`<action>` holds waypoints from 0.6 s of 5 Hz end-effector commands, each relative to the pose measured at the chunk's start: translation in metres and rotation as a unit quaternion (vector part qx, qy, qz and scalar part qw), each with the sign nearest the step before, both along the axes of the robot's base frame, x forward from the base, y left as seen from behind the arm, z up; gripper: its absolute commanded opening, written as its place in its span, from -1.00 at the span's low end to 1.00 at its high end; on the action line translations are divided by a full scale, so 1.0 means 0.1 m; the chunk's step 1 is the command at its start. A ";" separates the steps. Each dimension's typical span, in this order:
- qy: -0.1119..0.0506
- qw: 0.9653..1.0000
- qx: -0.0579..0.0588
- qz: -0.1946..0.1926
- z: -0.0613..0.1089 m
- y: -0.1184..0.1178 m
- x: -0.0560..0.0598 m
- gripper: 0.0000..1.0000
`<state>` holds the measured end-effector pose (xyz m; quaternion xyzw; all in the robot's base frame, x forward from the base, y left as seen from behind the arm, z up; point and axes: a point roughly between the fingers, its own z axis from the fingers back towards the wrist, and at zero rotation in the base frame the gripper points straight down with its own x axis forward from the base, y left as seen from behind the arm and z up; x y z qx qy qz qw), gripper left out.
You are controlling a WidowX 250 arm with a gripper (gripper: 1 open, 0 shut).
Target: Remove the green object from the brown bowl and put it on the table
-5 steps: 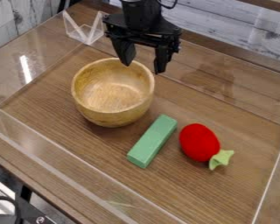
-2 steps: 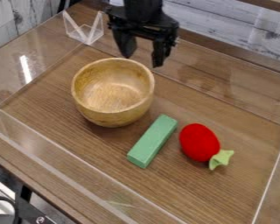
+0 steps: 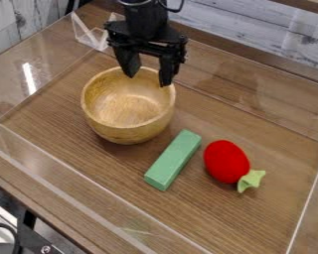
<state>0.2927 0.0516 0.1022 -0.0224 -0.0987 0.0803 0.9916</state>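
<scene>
The green object (image 3: 173, 160) lies flat on the tabletop (image 3: 82, 179) at the brown bowl's (image 3: 127, 103) five o'clock; the gripper (image 3: 147, 69) hangs above the rim, jaws released and empty.

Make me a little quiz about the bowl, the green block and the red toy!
1. True or false: the green block lies inside the bowl.
2. What sits right next to the block on the table? A) a red toy B) a blue cup C) a spoon
3. Fill in: the gripper hangs over the bowl's far rim with its jaws ____.

Key:
1. False. The block lies on the table, in front of the bowl, and the bowl looks empty.
2. A, the red toy.
3. Open, holding nothing.
</scene>
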 end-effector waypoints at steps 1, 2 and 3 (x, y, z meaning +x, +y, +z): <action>-0.030 0.999 0.002 -0.042 0.36 0.02 0.07 1.00; -0.033 0.996 0.004 -0.079 0.55 -0.05 0.11 1.00; -0.026 0.998 -0.001 -0.058 0.33 -0.14 0.06 1.00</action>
